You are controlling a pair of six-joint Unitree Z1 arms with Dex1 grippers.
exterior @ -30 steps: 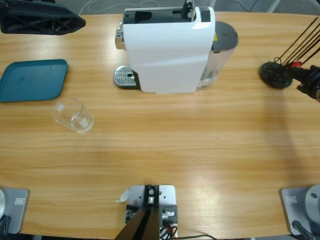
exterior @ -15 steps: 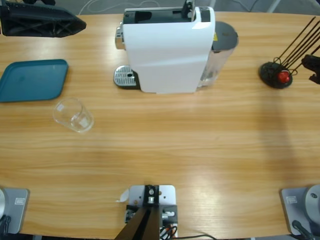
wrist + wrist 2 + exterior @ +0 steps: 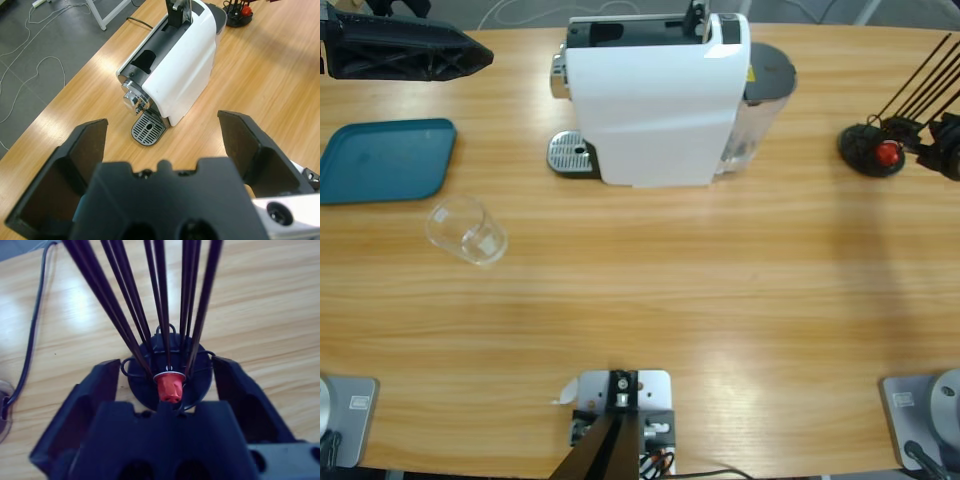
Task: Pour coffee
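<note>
No coffee is in view. The clear glass point(image 3: 467, 230) on the table's left looks empty. A white coffee machine point(image 3: 655, 95) stands at the back middle, its drip grate point(image 3: 570, 155) facing left. My left gripper point(image 3: 470, 50) hovers at the back left, open, and the left wrist view looks between its jaws point(image 3: 162, 121) at the machine point(image 3: 175, 65) and grate point(image 3: 148, 128). At the right edge my right gripper point(image 3: 945, 145) is open, its jaws point(image 3: 166, 364) standing either side of a black wire capsule holder point(image 3: 150, 390) with a small red capsule point(image 3: 168, 386) at its base.
A teal tray point(image 3: 385, 160) lies at the left edge, behind the glass. The capsule holder point(image 3: 868, 150) with its long black rods stands at the right, the red capsule point(image 3: 888, 152) on its base. A grey water tank point(image 3: 760, 100) sits on the machine's right side.
The right gripper drew back towards the edge, then came in again beside the holder. The red capsule now shows on the holder's base, where it did not a second ago.
</note>
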